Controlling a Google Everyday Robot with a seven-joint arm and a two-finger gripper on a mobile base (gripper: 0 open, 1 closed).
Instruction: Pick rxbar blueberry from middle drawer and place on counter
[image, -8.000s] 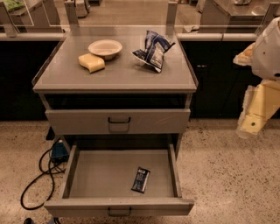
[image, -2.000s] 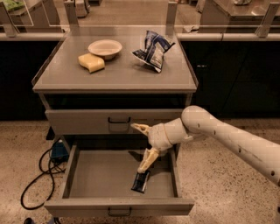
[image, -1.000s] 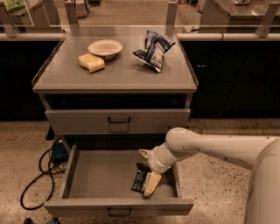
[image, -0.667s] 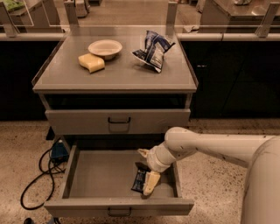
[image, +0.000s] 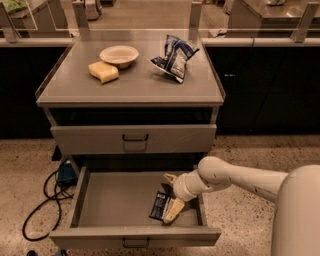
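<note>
- Camera view: middle drawer (image: 112, 202) pulled open at the cabinet's bottom front, flat grey floor showing.
- rxbar blueberry (image: 159, 207) lies flat on the drawer floor, right of centre, toward the front wall.
- Bar's long axis runs front to back, far end tipped slightly right; dark wrapper, pale print facing up.
- gripper (image: 166, 199) is down inside the drawer over the bar, on an arm reaching in from the right.
- Jaws are apart: one finger sits behind the bar, the other lies along its right edge; not clamped on it.
- counter (image: 137, 90) on top: matte grey, holding a white bowl (image: 119, 55), a yellow sponge (image: 103, 71) and a blue-and-white snack bag (image: 175, 57).
- Closed drawer (image: 134, 139) with dark handle sits above the open one.
- Speckled floor (image: 250, 165); black cable (image: 40, 210) loops at left; dark cabinets behind.
</note>
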